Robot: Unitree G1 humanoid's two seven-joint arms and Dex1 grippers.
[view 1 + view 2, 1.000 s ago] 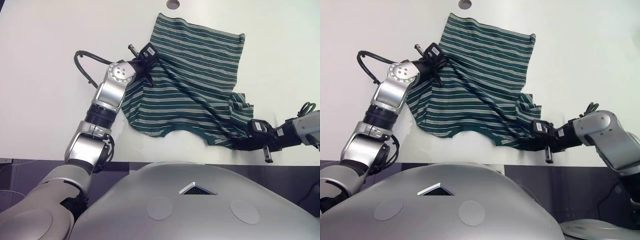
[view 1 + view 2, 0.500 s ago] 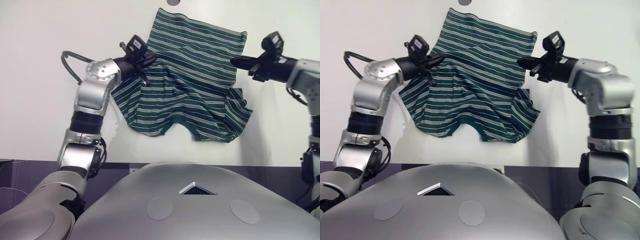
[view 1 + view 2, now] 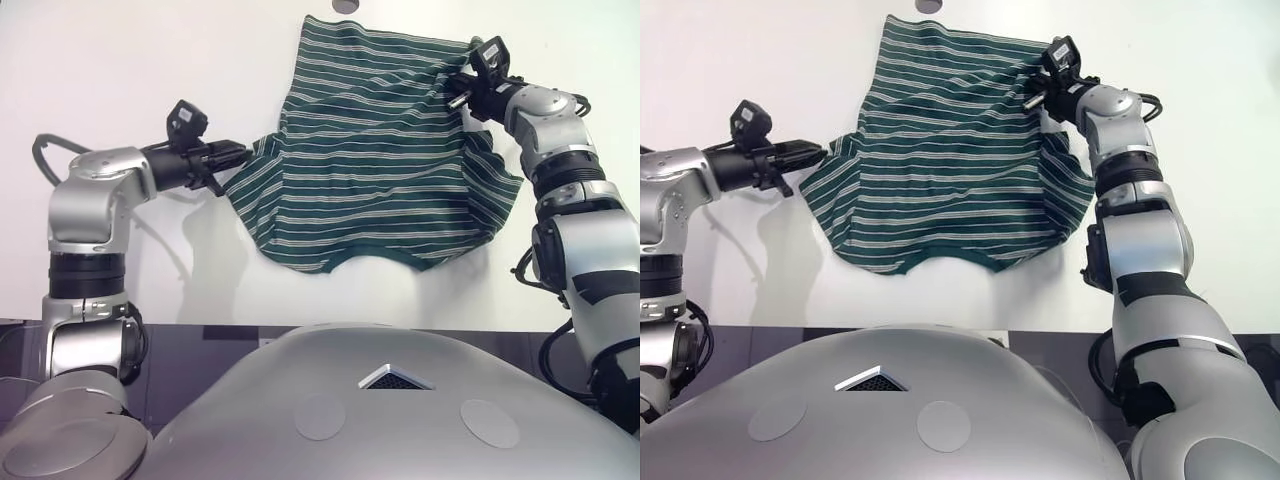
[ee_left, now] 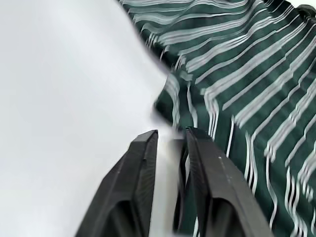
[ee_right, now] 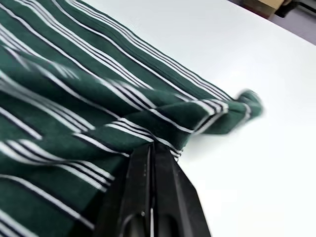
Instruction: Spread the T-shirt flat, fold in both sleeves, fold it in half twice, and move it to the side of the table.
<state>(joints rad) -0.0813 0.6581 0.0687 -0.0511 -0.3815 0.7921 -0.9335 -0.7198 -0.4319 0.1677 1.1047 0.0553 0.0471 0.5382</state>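
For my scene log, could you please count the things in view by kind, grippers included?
T-shirt, green with white stripes: 1
Grippers: 2 (left gripper, right gripper)
Table, white: 1
Total: 4

1. The T-shirt (image 3: 370,170) is dark green with thin white stripes running across it.
2. It lies on the white table (image 3: 100,60), mostly opened out but not flat, with creases fanning from its far right corner and soft folds across the middle.
3. Its near edge curves inward in a shallow arch.
4. The left side tapers to a point, being released by the left gripper (image 3: 238,155).
5. The far right corner is bunched and pinched by the right gripper (image 3: 455,92). Nearer than that corner, a flap bulges out to the right.
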